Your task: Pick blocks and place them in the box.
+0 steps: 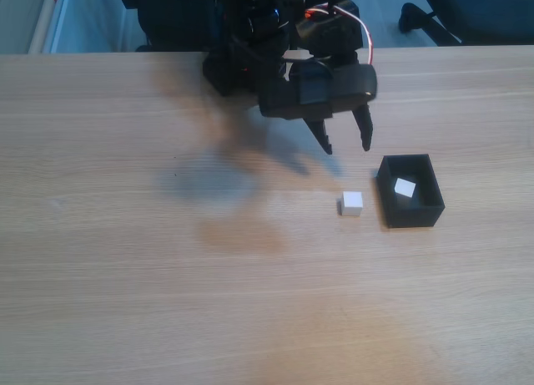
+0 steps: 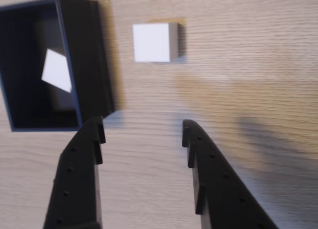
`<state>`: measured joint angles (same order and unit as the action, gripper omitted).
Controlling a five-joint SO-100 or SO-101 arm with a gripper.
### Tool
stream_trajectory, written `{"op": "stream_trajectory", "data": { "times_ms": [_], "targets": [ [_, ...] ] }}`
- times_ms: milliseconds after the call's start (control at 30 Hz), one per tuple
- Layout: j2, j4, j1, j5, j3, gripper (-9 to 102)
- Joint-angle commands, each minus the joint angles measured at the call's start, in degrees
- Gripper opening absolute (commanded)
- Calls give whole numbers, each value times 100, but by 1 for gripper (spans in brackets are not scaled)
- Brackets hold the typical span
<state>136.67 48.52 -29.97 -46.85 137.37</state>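
Wrist view puts the gripper [image 2: 141, 127] nearest, its two black fingers [image 2: 79, 174] spread apart and holding nothing, bare wood table [image 2: 238, 55] between them. Just beyond the fingertips and in line with the gap sits a white block [image 2: 151, 42], free on all sides. Farther left stands the black box [image 2: 92, 60], its near corner close to the left finger, a second white block [image 2: 56, 70] tilted inside. From the fixed view, the arm [image 1: 317, 88] hangs tilted downward above the table with the gripper [image 1: 346, 145] off the surface.
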Motion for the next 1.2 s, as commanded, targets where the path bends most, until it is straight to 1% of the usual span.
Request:
{"op": "stream_trajectory", "data": {
  "times_ms": [0, 167, 333, 533, 800, 1167],
  "targets": [
    [475, -149, -70, 176, 264, 17],
    [835, -369, -237, 237, 984, 18],
    [475, -642, -281, 185, 1081, 18],
    [-545, -580, -404, -53, 545, 19],
    [-1740, -659, -334, 44, -475, 19],
    [-2540, -765, -88, -185, -1046, 21]
  ]
}}
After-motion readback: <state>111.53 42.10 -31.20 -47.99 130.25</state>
